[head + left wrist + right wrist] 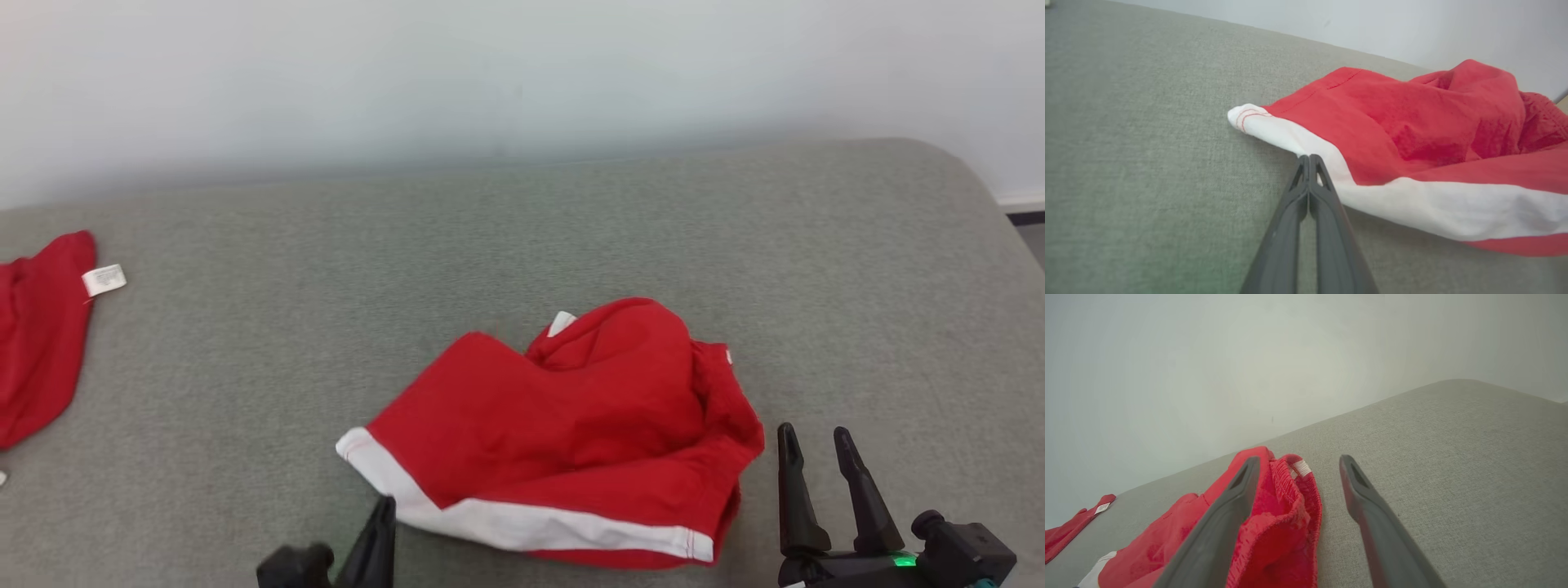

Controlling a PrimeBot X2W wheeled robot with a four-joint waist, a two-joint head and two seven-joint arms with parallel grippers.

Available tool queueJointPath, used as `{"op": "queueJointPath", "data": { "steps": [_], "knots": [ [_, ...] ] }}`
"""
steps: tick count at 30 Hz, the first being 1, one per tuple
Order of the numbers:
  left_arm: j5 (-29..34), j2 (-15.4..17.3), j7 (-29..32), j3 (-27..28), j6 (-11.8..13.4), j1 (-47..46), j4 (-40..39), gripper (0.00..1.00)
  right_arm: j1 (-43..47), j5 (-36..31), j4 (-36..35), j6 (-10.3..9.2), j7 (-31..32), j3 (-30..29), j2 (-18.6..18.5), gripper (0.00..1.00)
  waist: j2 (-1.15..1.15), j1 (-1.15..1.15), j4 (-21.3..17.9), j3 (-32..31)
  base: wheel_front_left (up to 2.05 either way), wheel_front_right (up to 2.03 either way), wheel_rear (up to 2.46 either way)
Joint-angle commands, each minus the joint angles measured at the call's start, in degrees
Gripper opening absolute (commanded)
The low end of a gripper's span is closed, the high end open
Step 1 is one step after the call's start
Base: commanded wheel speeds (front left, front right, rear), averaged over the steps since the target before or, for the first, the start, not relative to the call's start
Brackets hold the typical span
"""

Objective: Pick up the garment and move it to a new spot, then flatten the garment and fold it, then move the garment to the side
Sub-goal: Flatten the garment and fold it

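L gripper (pixel 1308 157) shut, tips at garment (pixel 1412 122) hem; grip unclear. R gripper (pixel 1299 458) wide open, empty, garment beside.

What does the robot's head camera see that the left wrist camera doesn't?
Head view, not left wrist: a second red garment with a white tag at far left, and the open right gripper. Left wrist, not head: red stitching on the white corner. Both: the red cloth garment with a white band, the grey fabric surface, the left gripper shut at the band.

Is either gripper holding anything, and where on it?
The left gripper is shut at the white band of the garment, near its corner, but whether it grips the cloth is unclear; right gripper is open, holding nothing.
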Motion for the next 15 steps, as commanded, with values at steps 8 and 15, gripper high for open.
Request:
{"op": "queueJointPath", "data": {
  "steps": [8,15],
  "knots": [
    [0.79,-1.42,-0.16,1.78,-0.3,4.27,-1.66,1.0,-0.04,-0.62,-0.71,0.08,-0.05,0.67,0.0,1.0,0.0,0.01,2.15,0.63,0.0,0.0,0.0],
    [3.24,3.36,-0.16,5.56,-1.72,2.8,-4.44,1.0,4.19,-3.02,-2.74,0.08,-0.05,3.33,-1.3,1.0,0.0,0.01,0.84,0.01,0.0,0.0,0.0]
  ]
}}
